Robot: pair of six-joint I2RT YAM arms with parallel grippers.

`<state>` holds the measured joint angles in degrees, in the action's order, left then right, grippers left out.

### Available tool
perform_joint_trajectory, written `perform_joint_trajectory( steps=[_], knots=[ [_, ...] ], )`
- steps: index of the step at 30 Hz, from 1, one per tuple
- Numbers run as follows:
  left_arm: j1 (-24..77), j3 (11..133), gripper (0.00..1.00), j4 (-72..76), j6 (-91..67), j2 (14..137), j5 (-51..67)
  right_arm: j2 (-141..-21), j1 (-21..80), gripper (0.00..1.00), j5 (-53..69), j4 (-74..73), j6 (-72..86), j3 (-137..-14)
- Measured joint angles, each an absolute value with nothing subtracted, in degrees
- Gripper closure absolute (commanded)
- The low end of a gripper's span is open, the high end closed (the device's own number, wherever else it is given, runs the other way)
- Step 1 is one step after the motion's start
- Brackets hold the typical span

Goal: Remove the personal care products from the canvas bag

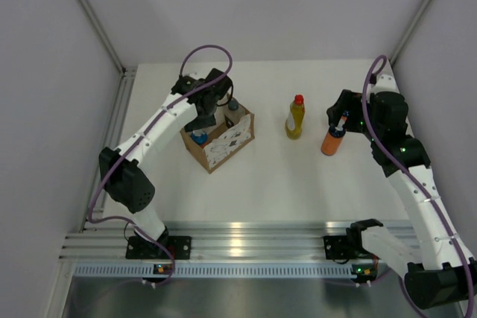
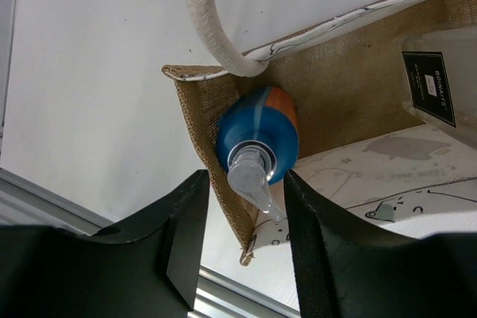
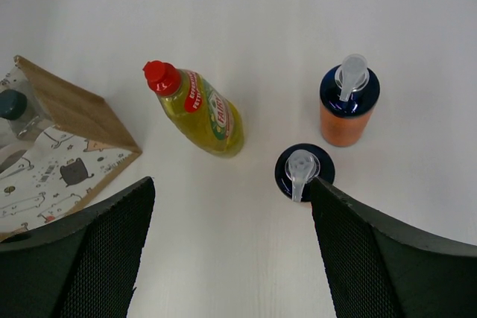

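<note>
The canvas bag [image 1: 223, 143] stands left of centre. My left gripper [image 1: 202, 121] is open above its far-left corner. In the left wrist view the gripper [image 2: 242, 188] straddles the bag wall [image 2: 195, 113], with an orange bottle with a blue pump top [image 2: 257, 135] just beyond the fingertips inside the bag. The clear-whitish bottle [image 2: 440, 80] stands in the bag's other end. The yellow bottle with red cap [image 1: 295, 118] stands on the table. My right gripper [image 3: 231, 184] is wide open and empty above the table; two orange bottles stand by it, one [image 3: 303, 171] beside its right finger and one [image 3: 349, 106] farther off.
White walls enclose the table [image 1: 276, 184] at the back and both sides. An aluminium rail [image 1: 246, 247] with the arm bases runs along the near edge. The bag's cream rope handle [image 2: 207, 16] arches over its rim near my left gripper.
</note>
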<state>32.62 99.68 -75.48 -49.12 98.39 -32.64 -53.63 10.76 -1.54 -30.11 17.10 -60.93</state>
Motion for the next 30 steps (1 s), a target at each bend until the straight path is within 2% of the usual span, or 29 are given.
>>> perform_joint_trajectory(
  steps=[17,26,29,30],
  knots=[
    [32.27,96.44,0.66,-73.21,-51.11,98.37,-31.92,-53.63,10.83,0.18,-0.78,-31.42,16.56,-63.88],
    [32.21,95.68,0.67,-72.05,-51.13,98.19,-32.01,-53.63,10.85,0.18,-0.73,-31.44,16.56,-63.88],
    [32.16,95.24,0.77,-71.68,-51.11,97.86,-31.99,-53.63,10.85,0.18,-0.73,-31.44,16.56,-63.88],
    [32.12,95.09,0.89,-71.53,-51.16,97.76,-32.03,-53.63,10.85,0.18,-0.73,-31.44,16.56,-63.88]
  ],
)
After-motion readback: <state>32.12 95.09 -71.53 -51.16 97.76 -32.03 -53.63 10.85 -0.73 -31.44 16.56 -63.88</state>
